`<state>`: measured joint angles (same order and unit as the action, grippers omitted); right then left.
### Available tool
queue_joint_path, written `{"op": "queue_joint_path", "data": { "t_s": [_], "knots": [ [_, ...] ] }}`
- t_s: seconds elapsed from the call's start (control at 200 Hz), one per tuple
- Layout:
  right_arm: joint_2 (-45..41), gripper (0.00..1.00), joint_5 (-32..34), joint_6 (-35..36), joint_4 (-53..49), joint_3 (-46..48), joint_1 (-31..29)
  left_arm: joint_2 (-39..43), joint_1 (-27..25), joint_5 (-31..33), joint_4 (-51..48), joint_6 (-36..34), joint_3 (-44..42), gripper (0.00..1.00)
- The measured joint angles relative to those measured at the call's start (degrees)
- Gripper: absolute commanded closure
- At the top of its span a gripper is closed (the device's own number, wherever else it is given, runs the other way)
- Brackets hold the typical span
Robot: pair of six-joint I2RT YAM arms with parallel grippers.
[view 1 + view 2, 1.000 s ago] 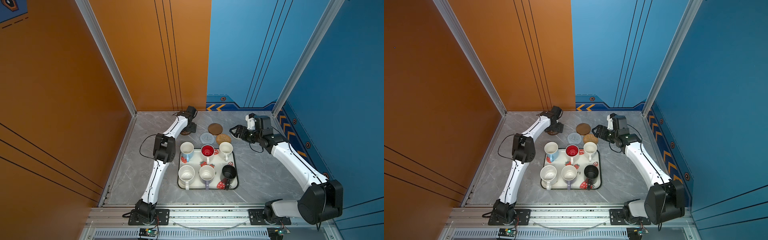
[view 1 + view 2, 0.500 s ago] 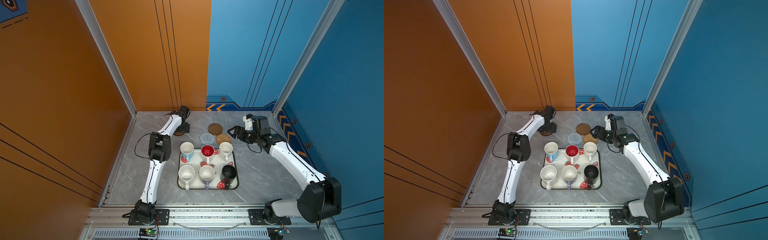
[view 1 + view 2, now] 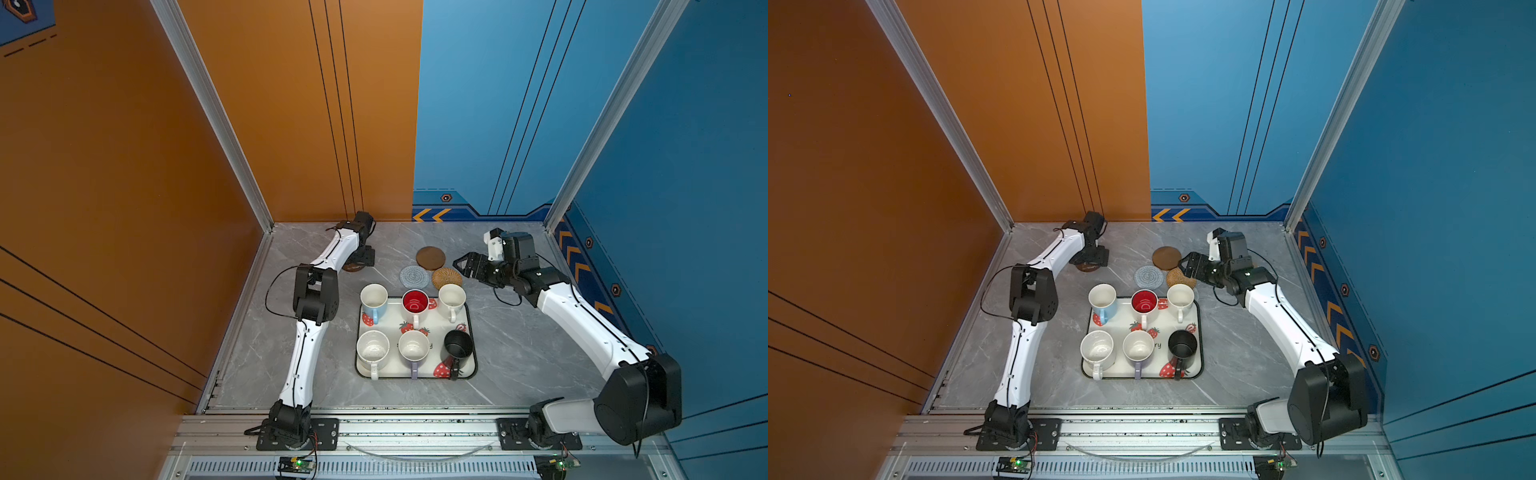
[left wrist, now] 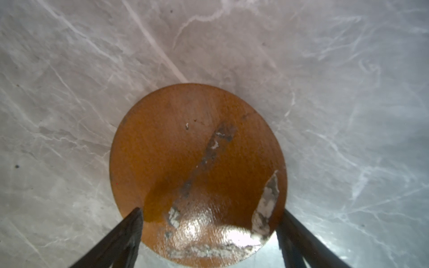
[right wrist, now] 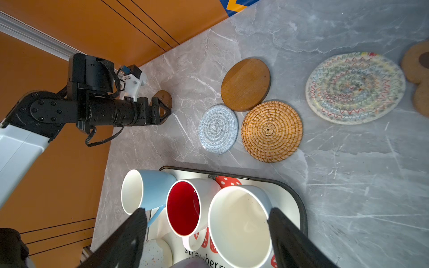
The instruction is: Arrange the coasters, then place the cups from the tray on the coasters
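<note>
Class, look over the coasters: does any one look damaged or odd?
Yes. The brown disc between the left gripper's open fingers has pale, scraped patches where its finish looks worn off.

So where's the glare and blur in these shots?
Left wrist view: bright glare on the near edge of the brown disc, and the left hand fingers are blurred. Right wrist view: coasters sharp, fingers soft, straight wall lines bend from lens distortion. Both top views: even light, soft shadows.
</note>
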<state>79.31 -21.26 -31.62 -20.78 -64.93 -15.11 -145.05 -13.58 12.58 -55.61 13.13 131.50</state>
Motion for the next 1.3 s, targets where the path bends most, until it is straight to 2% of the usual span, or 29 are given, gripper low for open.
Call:
{"op": "queue_joint_path", "data": {
  "t_s": [0.406, 0.681, 0.751, 0.811, 0.926, 1.072, 1.142, 1.297],
  "knots": [
    [0.4, 0.19, 0.0, 0.0, 0.0, -0.2, -0.3, 0.9, 0.4, 0.1, -1.3, 0.0, -1.1, 0.1],
    [3.9, 0.19, -1.2, 0.1, -0.1, -4.1, -0.3, 4.2, -1.2, 0.1, -3.1, 0.0, -1.1, 0.09],
    [4.7, 0.21, -1.3, 0.3, -0.2, -5.6, -0.3, 5.6, -2.2, 0.1, -3.3, 0.0, -0.1, 0.12],
    [5.7, 0.29, -1.6, 0.7, -0.2, -7.4, -0.3, 7.1, -3.4, 0.0, -3.3, 0.2, 0.8, 0.26],
    [8.0, 0.53, -2.6, 1.5, -0.6, -10.9, -0.3, 9.4, -6.7, -0.9, -3.3, -0.6, 2.7, 0.45],
    [10.6, 0.86, -3.5, 2.4, -0.9, -12.9, -0.2, 10.0, -12.5, -4.4, -2.9, -1.6, 4.6, 0.64],
    [11.7, 0.99, -4.1, 2.4, -1.2, -13.2, -0.2, 9.5, -15.4, -6.1, -3.0, -2.2, 5.3, 0.73],
    [13.0, 1.0, -4.8, 2.5, -2.5, -13.4, 0.1, 5.5, -20.0, -10.4, -2.9, -3.0, 8.6, 0.9]
  ]
}}
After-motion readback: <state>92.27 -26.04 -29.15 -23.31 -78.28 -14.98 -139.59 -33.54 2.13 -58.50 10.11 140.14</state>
